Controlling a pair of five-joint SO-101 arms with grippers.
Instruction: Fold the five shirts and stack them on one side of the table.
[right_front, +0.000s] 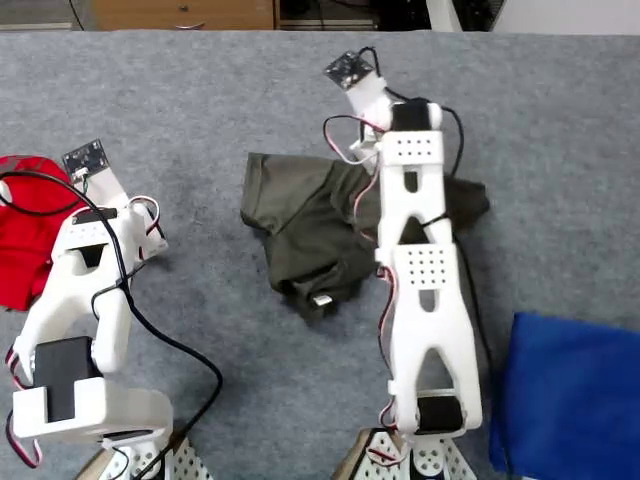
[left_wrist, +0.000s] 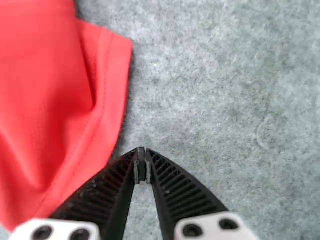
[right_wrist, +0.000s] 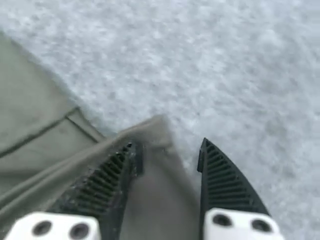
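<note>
We judge folding barely begun.
Right gripper (right_wrist: 169, 146) parted astride crumpled olive shirt (right_front: 300, 230); left gripper (left_wrist: 141, 167) closed, red shirt (right_front: 20, 262) at nine o'clock.

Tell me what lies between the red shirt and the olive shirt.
In the high view, the left arm and its black cable stand between the red shirt and the olive shirt; around them is only bare grey table cover.

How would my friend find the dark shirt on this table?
Look to the middle of the grey felt-covered table. There lies a crumpled dark olive-green fabric shirt, partly under the white right arm. The red fabric shirt and blue fabric shirt sit at the edges; only this one is dark.
</note>
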